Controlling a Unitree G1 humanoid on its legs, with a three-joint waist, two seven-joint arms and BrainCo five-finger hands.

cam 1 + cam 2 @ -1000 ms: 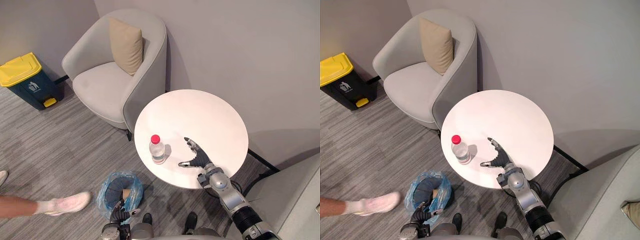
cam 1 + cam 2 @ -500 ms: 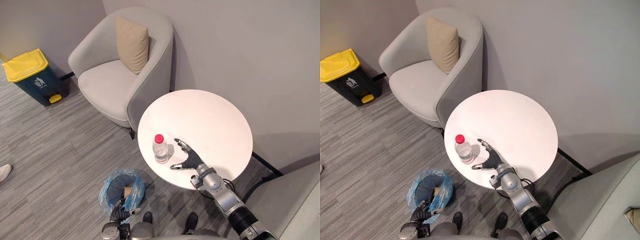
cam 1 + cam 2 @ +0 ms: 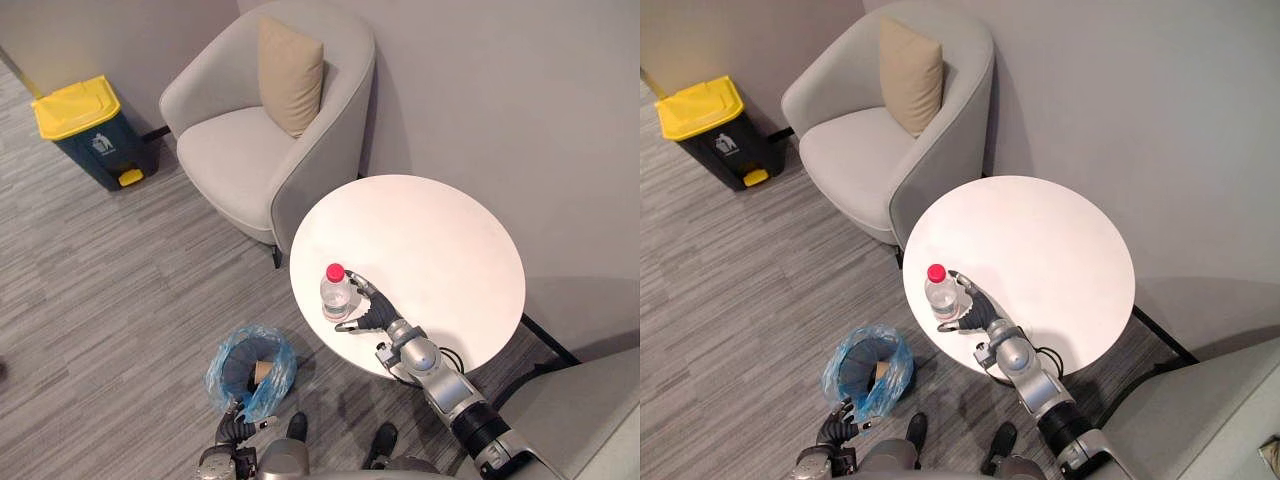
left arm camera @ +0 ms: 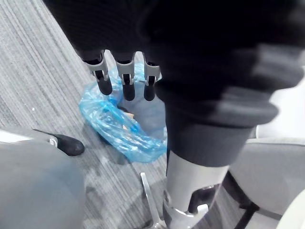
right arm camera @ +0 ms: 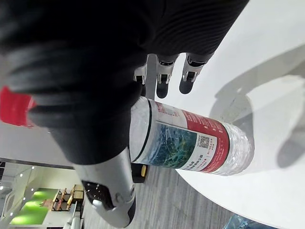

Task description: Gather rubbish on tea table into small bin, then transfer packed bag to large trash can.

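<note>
Seen in the left eye view: a clear water bottle (image 3: 337, 293) with a red cap, upright near the edge of the round white tea table (image 3: 440, 235) closest to the robot. Placed the right hand (image 3: 372, 312) just beside it, spread open and cupping, clasping nothing. Showed the small bin (image 3: 250, 362), lined with a blue bag, on the floor below that edge, and the large trash can (image 3: 88, 132) well apart by the wall. Caught, in the left wrist view, the left hand (image 4: 125, 78) hanging straight-fingered and empty above the bin. Found, in the right wrist view, fingers (image 5: 164, 81) reaching past the bottle's labelled side, not closed; could not tell contact. Judged best: close squarely round the labelled middle before lifting, keep it upright, release only over the bin's mouth.
</note>
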